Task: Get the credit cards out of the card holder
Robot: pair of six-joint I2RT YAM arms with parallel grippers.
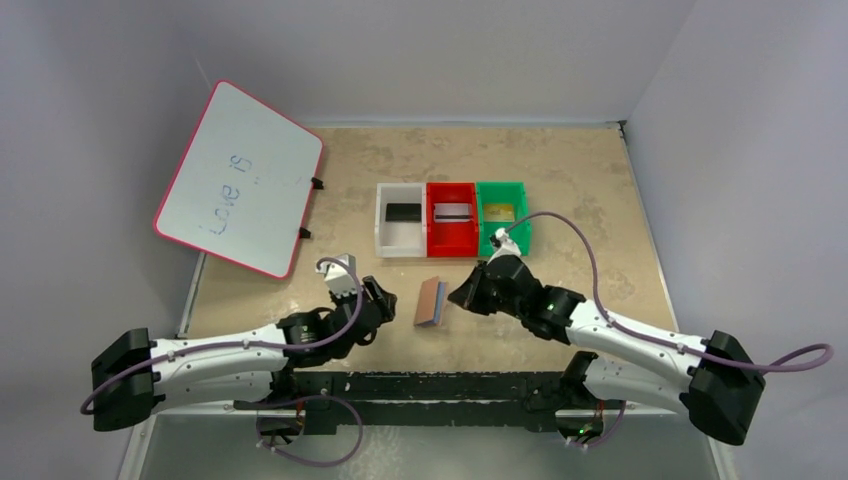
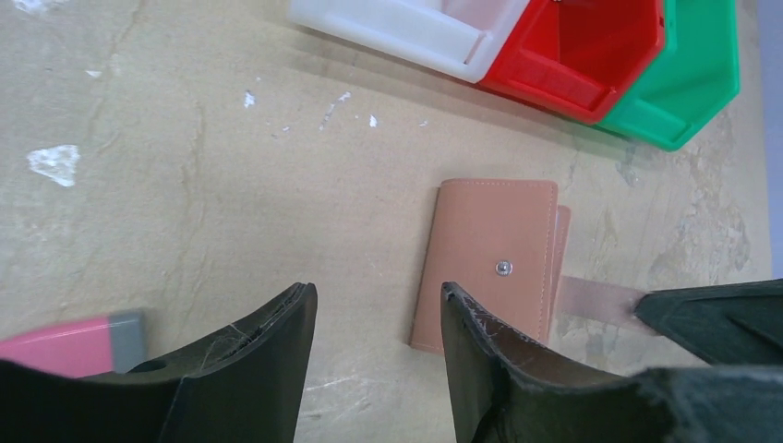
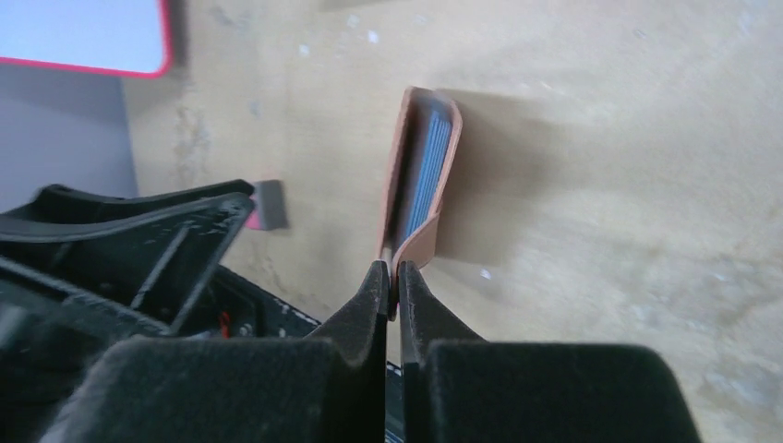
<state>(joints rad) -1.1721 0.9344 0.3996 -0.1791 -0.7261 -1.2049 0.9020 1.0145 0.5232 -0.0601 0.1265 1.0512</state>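
Observation:
The tan leather card holder (image 1: 431,302) is tilted up and partly open between my grippers. In the left wrist view it (image 2: 494,263) shows its snap stud, with its tab stretched out to the right. My right gripper (image 3: 392,277) is shut on that tab; the holder (image 3: 420,175) shows blue-grey sleeves along its edge. My right gripper (image 1: 462,295) is just right of the holder. My left gripper (image 2: 379,300) is open and empty, just left of the holder, and also shows from above (image 1: 385,300). A black card (image 1: 402,212) lies in the white bin, a silver card (image 1: 451,211) in the red bin, a gold card (image 1: 499,211) in the green bin.
The white bin (image 1: 385,235), red bin (image 1: 451,240) and green bin (image 1: 518,235) stand in a row behind the holder. A pink-and-grey eraser (image 2: 69,343) lies left of my left fingers. A red-framed whiteboard (image 1: 240,178) leans at the far left.

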